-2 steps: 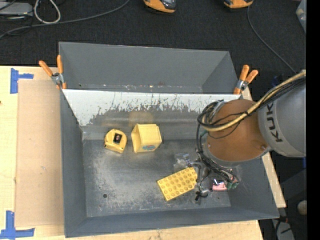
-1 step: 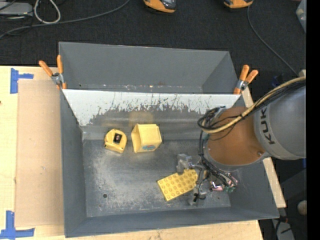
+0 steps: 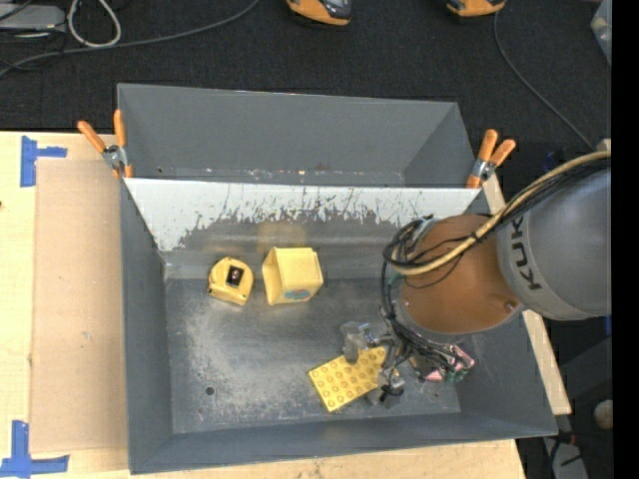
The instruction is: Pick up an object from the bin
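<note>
Overall level: moderate, even across the bin (image 3: 290, 138).
Source: overhead, diffuse.
Glare: bright white band along the bin's far inner slope.
Shadows: soft. Darkest on the bin's bottom beneath the arm (image 3: 559, 247), faint beside the yellow block (image 3: 292, 273).
Surroundings: dark flooring (image 3: 250, 48), dimly lit.

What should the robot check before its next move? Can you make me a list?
1. End effector over a thing: ok, it is at the right end of the yellow bumpy plate.
2. Plate lying flat on the floor of the bin: ok, it looks flat.
3. Plate gripped: cannot tell.
4. Other things out of the way: ok, the yellow box and the small yellow gadget lie apart, further back and left.
</note>
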Available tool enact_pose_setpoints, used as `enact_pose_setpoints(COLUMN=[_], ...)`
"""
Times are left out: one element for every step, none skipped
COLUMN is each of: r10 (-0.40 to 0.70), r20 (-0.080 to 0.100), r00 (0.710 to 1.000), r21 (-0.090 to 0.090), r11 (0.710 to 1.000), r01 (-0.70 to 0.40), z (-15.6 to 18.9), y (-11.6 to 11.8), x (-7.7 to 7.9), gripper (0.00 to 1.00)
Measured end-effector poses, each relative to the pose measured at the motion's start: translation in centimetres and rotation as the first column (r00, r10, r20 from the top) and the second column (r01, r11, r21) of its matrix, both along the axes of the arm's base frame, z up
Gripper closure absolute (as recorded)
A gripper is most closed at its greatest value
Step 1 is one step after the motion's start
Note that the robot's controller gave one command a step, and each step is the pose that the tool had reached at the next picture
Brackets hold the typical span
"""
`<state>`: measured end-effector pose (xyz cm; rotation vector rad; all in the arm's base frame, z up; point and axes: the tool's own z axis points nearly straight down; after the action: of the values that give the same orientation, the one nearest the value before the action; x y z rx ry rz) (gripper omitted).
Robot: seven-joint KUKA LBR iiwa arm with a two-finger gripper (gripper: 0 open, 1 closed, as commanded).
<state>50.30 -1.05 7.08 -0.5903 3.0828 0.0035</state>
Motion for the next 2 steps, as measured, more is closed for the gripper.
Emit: enact_pose_setpoints(r10=[0.000, -0.001], r20=[0.000, -0.011], r00=[1.000, 1.000], r21=[0.000, 0.001], r11=[1.000, 1.000], r01=[0.000, 0.001], z=[0.0, 3.9], y=[0.0, 0.1], x=[0.0, -0.3], gripper=[1.00, 1.00])
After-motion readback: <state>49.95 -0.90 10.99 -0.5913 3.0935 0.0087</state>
